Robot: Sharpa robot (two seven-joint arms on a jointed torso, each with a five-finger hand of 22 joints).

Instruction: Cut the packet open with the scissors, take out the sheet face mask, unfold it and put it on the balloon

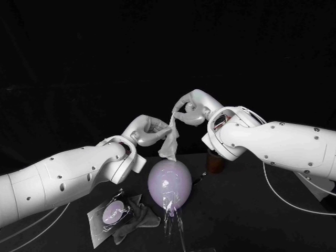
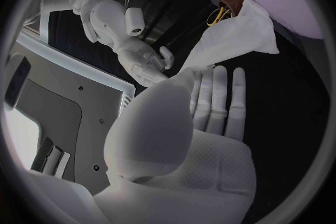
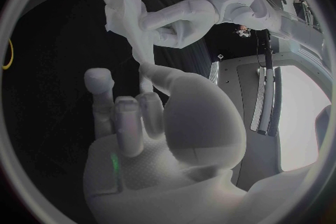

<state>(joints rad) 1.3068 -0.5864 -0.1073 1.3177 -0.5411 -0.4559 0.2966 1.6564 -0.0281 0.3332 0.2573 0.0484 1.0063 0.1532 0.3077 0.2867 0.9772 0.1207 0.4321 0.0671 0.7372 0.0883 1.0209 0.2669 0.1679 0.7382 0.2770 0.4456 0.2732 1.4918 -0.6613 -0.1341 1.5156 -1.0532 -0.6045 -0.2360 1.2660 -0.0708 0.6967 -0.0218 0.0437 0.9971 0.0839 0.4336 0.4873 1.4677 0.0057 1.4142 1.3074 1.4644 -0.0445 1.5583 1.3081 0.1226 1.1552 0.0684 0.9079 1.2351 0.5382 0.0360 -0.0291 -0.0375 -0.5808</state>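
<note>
Step in hand: unfolding. Both hands are working above the balloon (image 1: 168, 181).

- Right hand (image 1: 190, 110) is pinching the top end of the mask (image 1: 169, 140).
- Left hand (image 1: 149, 131), just below and beside the right, is gripping the same strip partway down.
- The mask is hanging from the two hands as a narrow, crumpled band, not yet opened out. Its free end is dangling just over the balloon's top. I cannot tell whether it is touching.

Doing it well, as I judge it:
- The hands need to be holding separate layers or edges, then drawing apart sideways. Pulling on one shared fold only stretches the sheet.
- The grip should be light, since a wet sheet probably clings to itself and tears.
- The loose end is better kept off the balloon until the face shape is showing. The balloon looks light and may roll if dragged.

Hard to make out:
- In the left wrist view the thumb is covering the pinch point, so which layers the left hand has is unclear. The right wrist view is no plainer.
- The eye and mouth holes are not visible.
- The scissors (image 2: 220, 14) are showing as yellow loops in a brown holder (image 1: 213, 164) under the right forearm.
- The packet (image 1: 115, 214) is lying under the left forearm.
- Clear film (image 1: 172, 223) is trailing from the balloon's near end, and I cannot tell what it is.
</note>
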